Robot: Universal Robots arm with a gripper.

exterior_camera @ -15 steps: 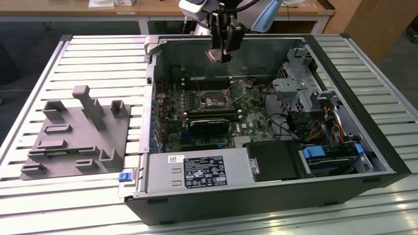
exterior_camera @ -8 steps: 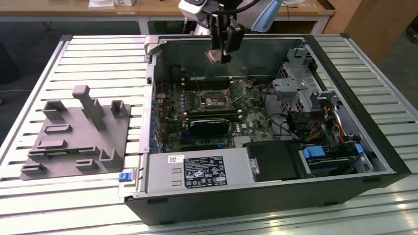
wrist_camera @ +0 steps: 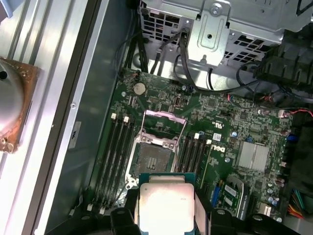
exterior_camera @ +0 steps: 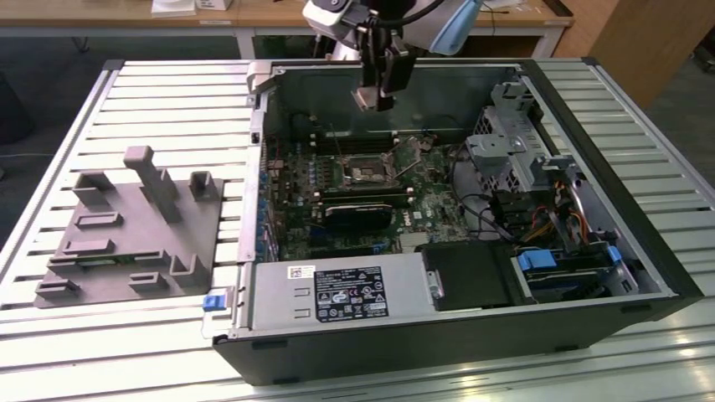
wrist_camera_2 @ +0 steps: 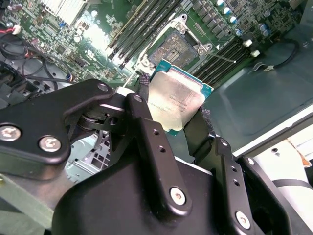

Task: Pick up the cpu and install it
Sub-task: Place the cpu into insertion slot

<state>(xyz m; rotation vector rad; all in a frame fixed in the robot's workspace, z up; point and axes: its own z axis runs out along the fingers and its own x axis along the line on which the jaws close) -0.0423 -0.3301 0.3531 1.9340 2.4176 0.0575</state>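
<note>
Second wrist view | hand (wrist_camera_2: 172, 113) clamps cpu (wrist_camera_2: 178, 98) by two edges | socket (wrist_camera_2: 177, 46) uncovered beneath, well apart

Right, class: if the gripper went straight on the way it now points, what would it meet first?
Probably the open CPU socket on the motherboard, with the cpu held in the jaws of the gripper touching first. Depth is unclear, so it might land just beside it.

The exterior view looks down at a slant from high off the table (exterior_camera: 167, 100), wide enough to take in the whole open case (exterior_camera: 335, 352), while both wrist views look down from close above the motherboard (wrist_camera: 220, 112), sharing the socket (wrist_camera: 152, 159) (wrist_camera_2: 178, 46) and cpu (wrist_camera: 165, 200) (wrist_camera_2: 176, 100).
</note>
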